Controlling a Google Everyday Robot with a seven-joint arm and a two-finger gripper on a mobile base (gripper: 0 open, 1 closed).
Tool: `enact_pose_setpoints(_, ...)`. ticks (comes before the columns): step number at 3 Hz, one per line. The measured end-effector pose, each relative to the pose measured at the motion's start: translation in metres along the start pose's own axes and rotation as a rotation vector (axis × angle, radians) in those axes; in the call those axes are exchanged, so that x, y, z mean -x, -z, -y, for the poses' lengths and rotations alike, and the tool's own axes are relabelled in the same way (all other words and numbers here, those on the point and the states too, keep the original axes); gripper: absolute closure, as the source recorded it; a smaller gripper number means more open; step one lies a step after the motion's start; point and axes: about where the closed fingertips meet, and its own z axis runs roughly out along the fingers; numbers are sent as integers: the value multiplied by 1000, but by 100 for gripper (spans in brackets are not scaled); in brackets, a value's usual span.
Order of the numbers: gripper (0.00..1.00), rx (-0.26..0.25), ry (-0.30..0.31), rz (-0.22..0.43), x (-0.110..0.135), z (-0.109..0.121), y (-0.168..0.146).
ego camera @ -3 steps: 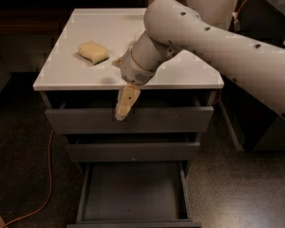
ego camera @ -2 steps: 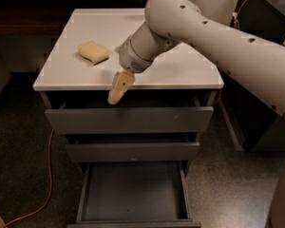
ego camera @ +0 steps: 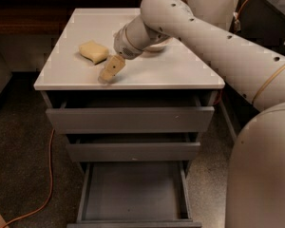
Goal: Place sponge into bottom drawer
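Pale-yellow sponge (ego camera: 93, 51), far left on white cabinet top (ego camera: 180, 75). Tan gripper (ego camera: 108, 73) over near-left of top, just right of sponge. Arm (ego camera: 204, 32) off-white with small dark dots. Bottom drawer (ego camera: 133, 194) grey; upper two drawers (ego camera: 130, 120) grey too. Orange cable (ego camera: 51, 160) on dark speckled floor (ego camera: 19, 165), left.

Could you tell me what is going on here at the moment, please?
The robot's arm reaches over the white cabinet top, its end effector hanging close beside the sponge, not holding it. The sponge lies on the top, not yet picked up. The bottom drawer stands pulled out, with nothing in its tray.
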Motion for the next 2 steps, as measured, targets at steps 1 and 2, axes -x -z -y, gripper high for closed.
enact_pose_setpoints(1, 0, -16, -35, 42, 2, 35, -20)
enact_pose_setpoints(2, 3, -40, -78, 91, 8, 75, -51)
